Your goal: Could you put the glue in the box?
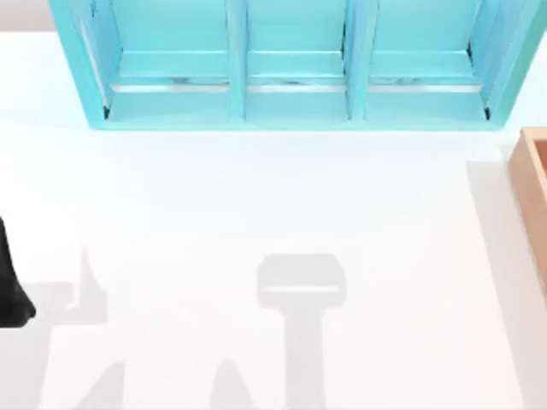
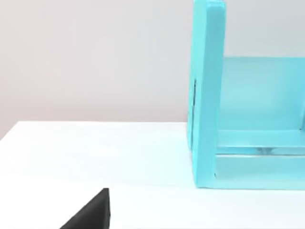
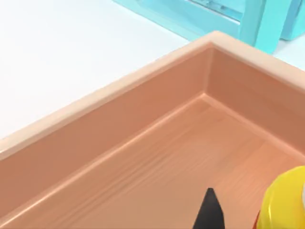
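Note:
In the right wrist view the glue [image 3: 286,202] shows as a rounded yellow body with a bit of red at its lower edge, inside the box [image 3: 119,90]. The box is tan wood with thick straight walls. A black tip of my right gripper [image 3: 209,212] hangs over the box floor just beside the glue; whether it holds the bottle is hidden. In the top view the box [image 1: 534,184] sits at the table's right edge. My left gripper [image 2: 90,214] is parked low at the table's left side, its arm [image 1: 10,286] at the left border.
A big teal compartmented shelf unit [image 1: 291,64] stands along the back of the white table, and its side wall [image 2: 207,95] rises close to the left wrist camera. Grey arm shadows fall on the open table middle [image 1: 299,286].

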